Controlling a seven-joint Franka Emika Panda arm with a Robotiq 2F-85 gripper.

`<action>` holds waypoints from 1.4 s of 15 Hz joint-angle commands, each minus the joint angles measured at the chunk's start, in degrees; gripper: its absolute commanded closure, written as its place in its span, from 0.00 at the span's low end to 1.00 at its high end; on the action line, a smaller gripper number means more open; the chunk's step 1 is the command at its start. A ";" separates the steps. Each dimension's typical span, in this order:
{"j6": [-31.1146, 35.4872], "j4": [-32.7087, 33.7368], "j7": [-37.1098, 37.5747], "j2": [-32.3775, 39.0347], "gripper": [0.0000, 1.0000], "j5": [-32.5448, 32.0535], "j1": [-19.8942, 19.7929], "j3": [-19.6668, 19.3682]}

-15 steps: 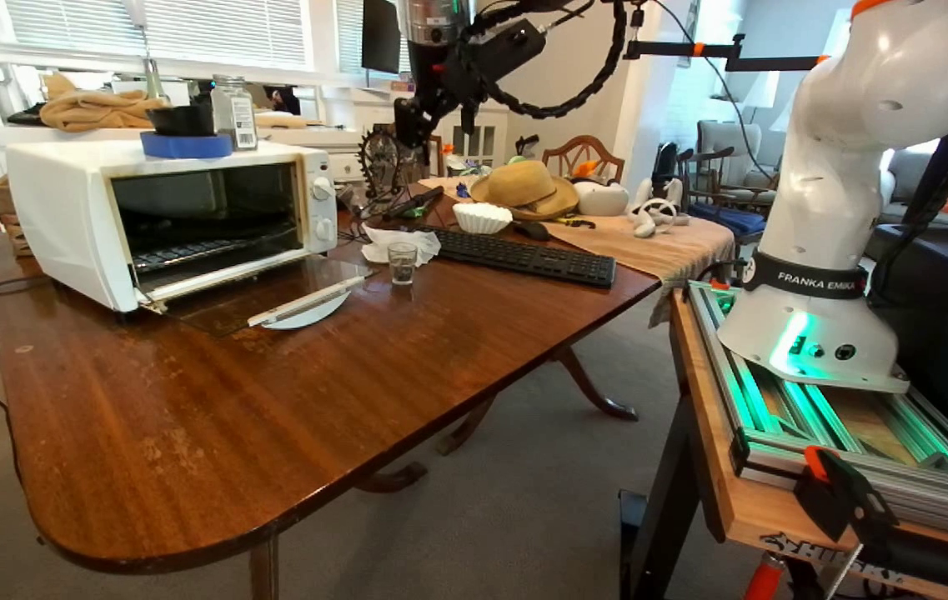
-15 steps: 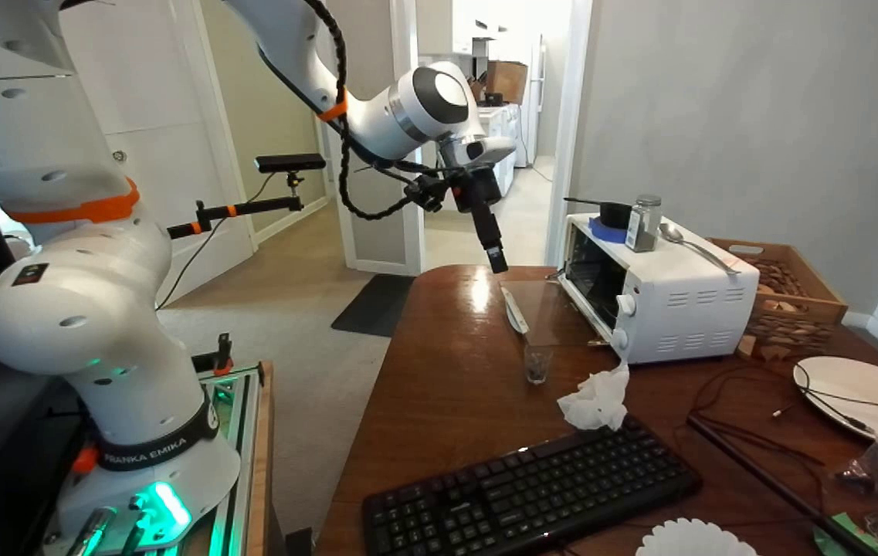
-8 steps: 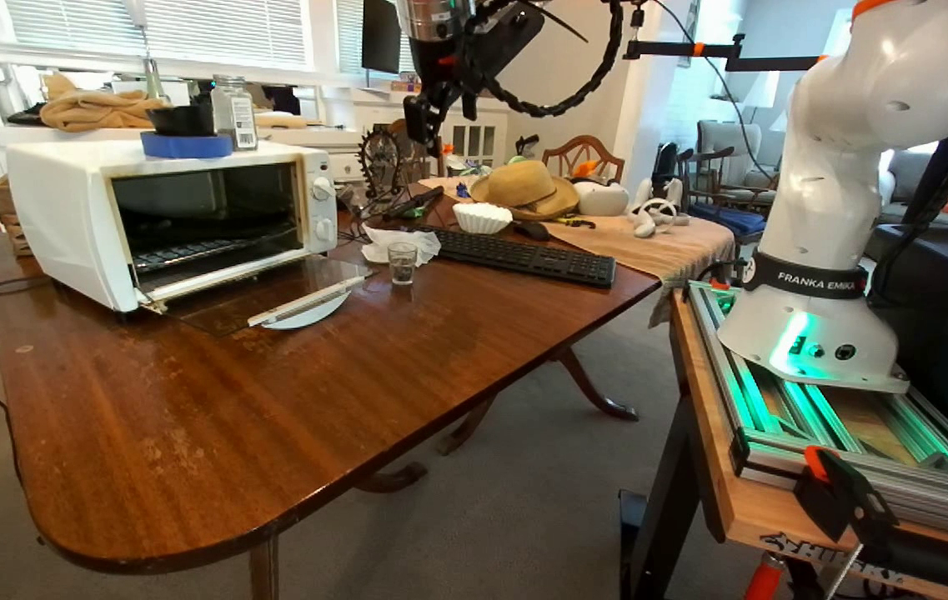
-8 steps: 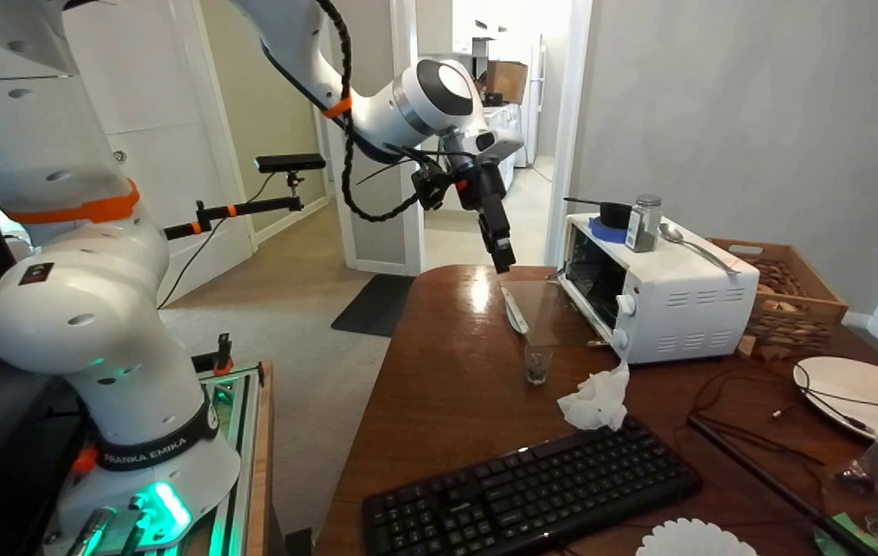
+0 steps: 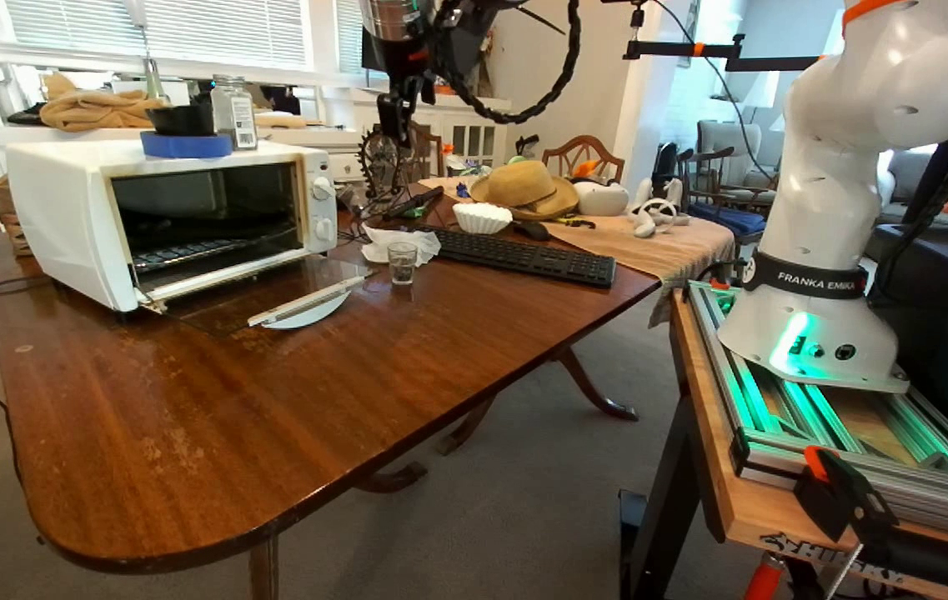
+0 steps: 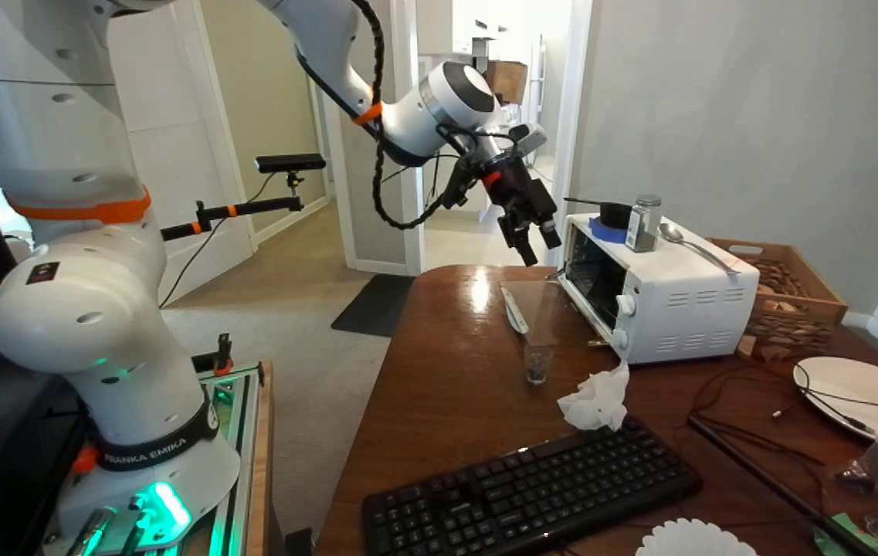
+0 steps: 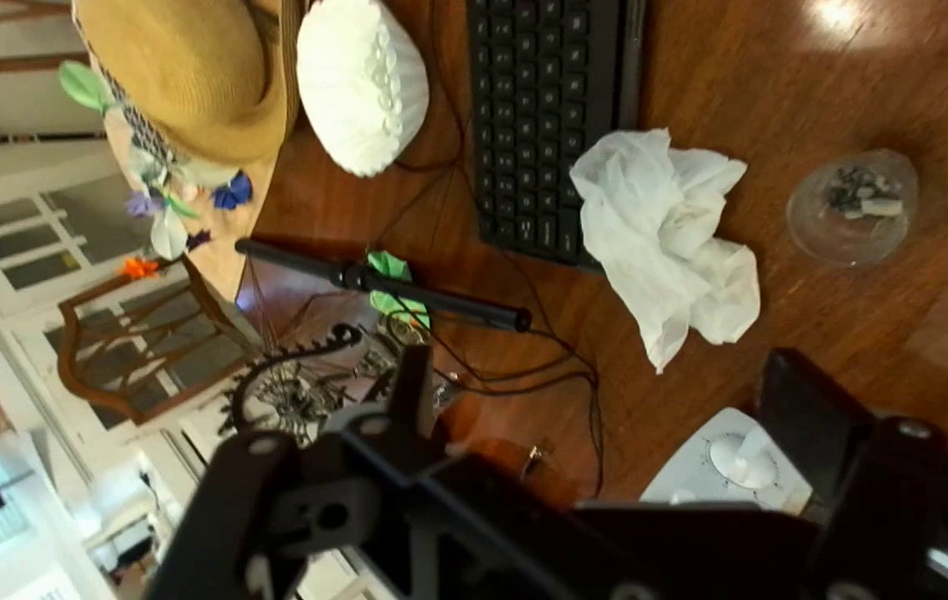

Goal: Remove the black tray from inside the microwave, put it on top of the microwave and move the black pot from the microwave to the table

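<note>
The black pot [image 5: 180,121], upper left in an exterior view, apparently on a blue object [image 5: 187,146] atop the microwave [image 5: 65,225], is likely for later; the step in hand seems the tray's removal, not yet begun. Nearest, lower right, the bench [image 5: 761,510] reads HUSKY; then the collar [image 5: 807,277], FRANKA EMIKA. The gripper [image 6: 539,245], spread and holding nothing, probably must dip next into the microwave, too dark to show any tray. Farthest, the jar [image 5: 234,112] has an unreadably small label.
</note>
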 commanded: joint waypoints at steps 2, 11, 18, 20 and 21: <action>-1.42 15.21 -11.07 13.74 0.00 -7.12 3.86 -1.99; -1.67 27.18 -11.88 26.05 0.00 -8.08 12.81 -3.46; -0.37 28.89 -7.37 30.94 0.00 -8.13 12.51 -6.77; -0.12 26.73 -8.02 29.28 0.00 -7.96 12.57 -6.77; -0.12 27.28 -8.01 29.76 0.00 -7.96 12.54 -7.02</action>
